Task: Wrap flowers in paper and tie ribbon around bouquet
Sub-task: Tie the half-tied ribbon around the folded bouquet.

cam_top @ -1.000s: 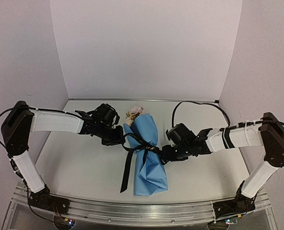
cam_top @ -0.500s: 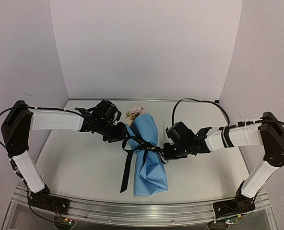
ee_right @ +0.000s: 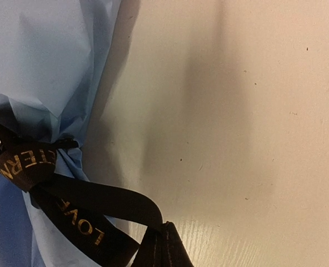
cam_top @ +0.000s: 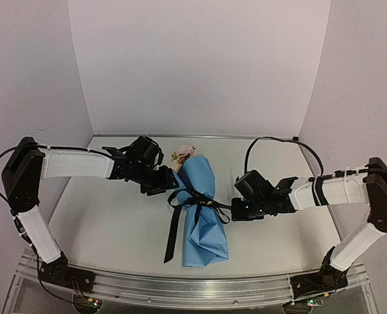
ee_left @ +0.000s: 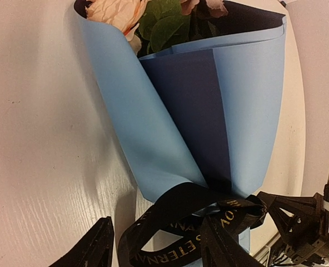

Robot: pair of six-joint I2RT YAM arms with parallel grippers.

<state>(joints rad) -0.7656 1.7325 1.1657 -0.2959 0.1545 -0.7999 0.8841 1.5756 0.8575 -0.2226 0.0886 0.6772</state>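
The left claw [ee_left: 161, 250] has spread open around the ribbon [cam_top: 173, 229] loop. The right claw [cam_top: 235, 210] has pinched shut on a ribbon end and pulled it rightward, away from the bouquet [cam_top: 205, 226].

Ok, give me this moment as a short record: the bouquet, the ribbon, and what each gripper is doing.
bouquet: lies on the table, rolled in light blue paper
flowers: poke out at the far end
ribbon: black, tied round the bouquet's middle; one tail trails toward the near edge
left gripper: open, at the bouquet's left side, a ribbon loop between its fingers, not pinched
right gripper: shut on a ribbon end, to the right of the bouquet
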